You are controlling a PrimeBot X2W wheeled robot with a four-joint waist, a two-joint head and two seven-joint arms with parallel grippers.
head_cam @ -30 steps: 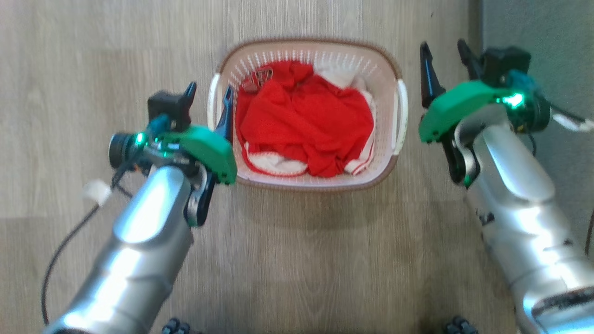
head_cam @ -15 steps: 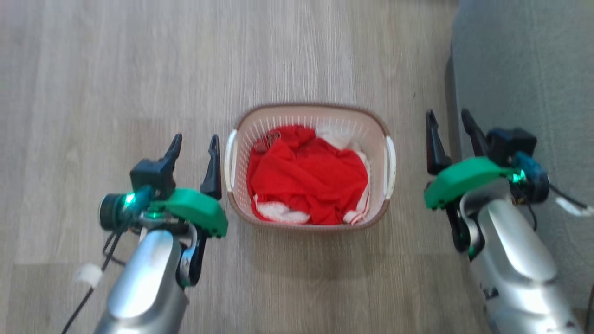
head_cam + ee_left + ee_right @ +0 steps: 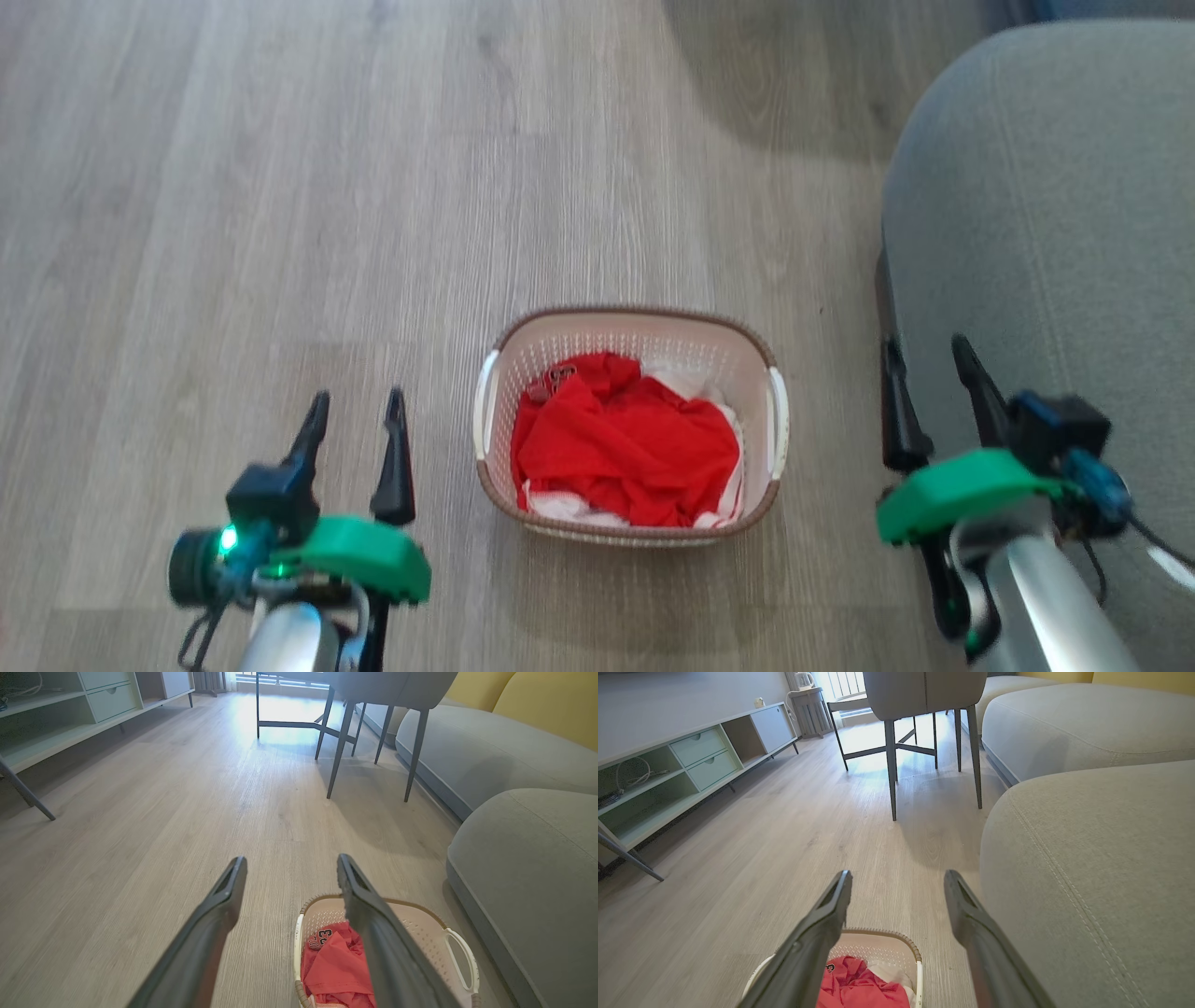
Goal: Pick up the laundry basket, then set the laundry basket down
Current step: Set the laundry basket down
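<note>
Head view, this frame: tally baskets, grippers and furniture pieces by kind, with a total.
laundry basket: 1
grippers: 2 (left gripper, right gripper), both open
grey upholstered seat: 1
Total: 4

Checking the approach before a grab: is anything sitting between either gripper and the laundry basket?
Nothing visible. Only bare floor separates the open left gripper from the laundry basket, and the same goes for the open right gripper on the other side. The grey cushion lies on the right gripper's outer side, not between.
</note>
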